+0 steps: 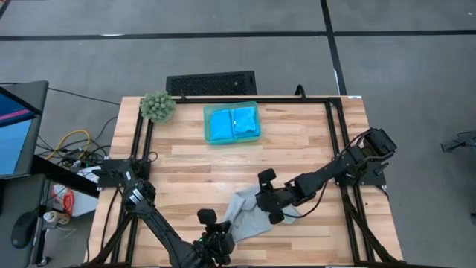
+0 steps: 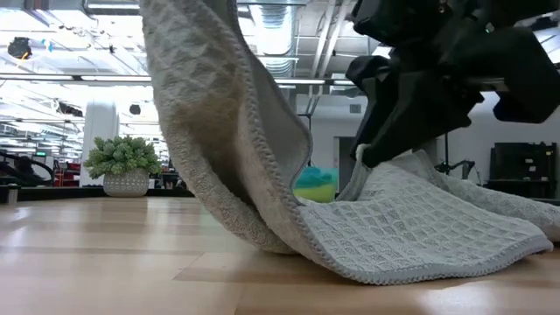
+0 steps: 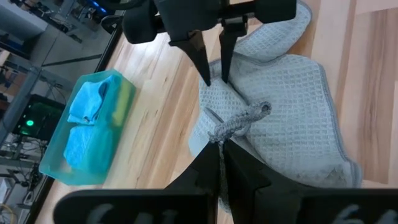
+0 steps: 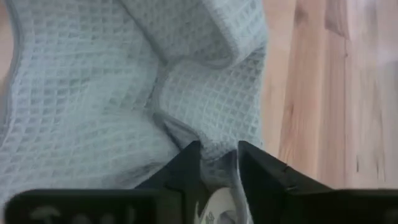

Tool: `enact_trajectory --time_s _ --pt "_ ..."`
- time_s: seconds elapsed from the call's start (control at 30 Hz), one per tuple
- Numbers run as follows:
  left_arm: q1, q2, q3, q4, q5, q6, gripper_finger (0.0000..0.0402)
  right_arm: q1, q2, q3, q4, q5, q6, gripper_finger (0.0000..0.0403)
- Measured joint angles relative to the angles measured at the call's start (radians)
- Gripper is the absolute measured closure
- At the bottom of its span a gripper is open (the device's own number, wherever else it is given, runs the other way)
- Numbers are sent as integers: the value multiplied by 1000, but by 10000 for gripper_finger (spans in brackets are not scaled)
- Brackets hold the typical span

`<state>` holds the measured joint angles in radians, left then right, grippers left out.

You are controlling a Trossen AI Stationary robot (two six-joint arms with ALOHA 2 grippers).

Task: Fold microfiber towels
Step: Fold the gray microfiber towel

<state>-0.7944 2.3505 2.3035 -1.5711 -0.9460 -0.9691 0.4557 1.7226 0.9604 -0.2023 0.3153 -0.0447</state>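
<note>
The grey towel (image 2: pixel 385 227) lies crumpled near the front edge of the tabletop (image 1: pixel 297 149), one part lifted up. The left tool (image 1: pixel 212 238) is clamped on its edge at the front. The right tool (image 1: pixel 274 211) is closing on a fold just beside it. Two blue towels (image 1: pixel 232 123) sit in the teal tray (image 1: pixel 207 125) near the back edge, beside a green plant ball (image 1: pixel 158 106).
</note>
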Motion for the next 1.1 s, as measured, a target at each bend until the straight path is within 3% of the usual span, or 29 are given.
enact_trajectory --time_s 0.23,0.47,0.73,0.9,1.1 --pt "0 0 0 0 1 -1 397 8 0 0 14 1 -32 387" --pt "0 0 0 0 -3 0 397 61 -35 82 -51 80 -63 398" --pt "-8 -39 0 1 -12 60 397 137 -205 159 -250 469 -32 401" --pt "-8 -92 0 2 -35 128 397 185 -372 159 -390 719 99 401" --pt "16 -153 0 3 -73 248 397 235 -534 160 -499 934 230 402"
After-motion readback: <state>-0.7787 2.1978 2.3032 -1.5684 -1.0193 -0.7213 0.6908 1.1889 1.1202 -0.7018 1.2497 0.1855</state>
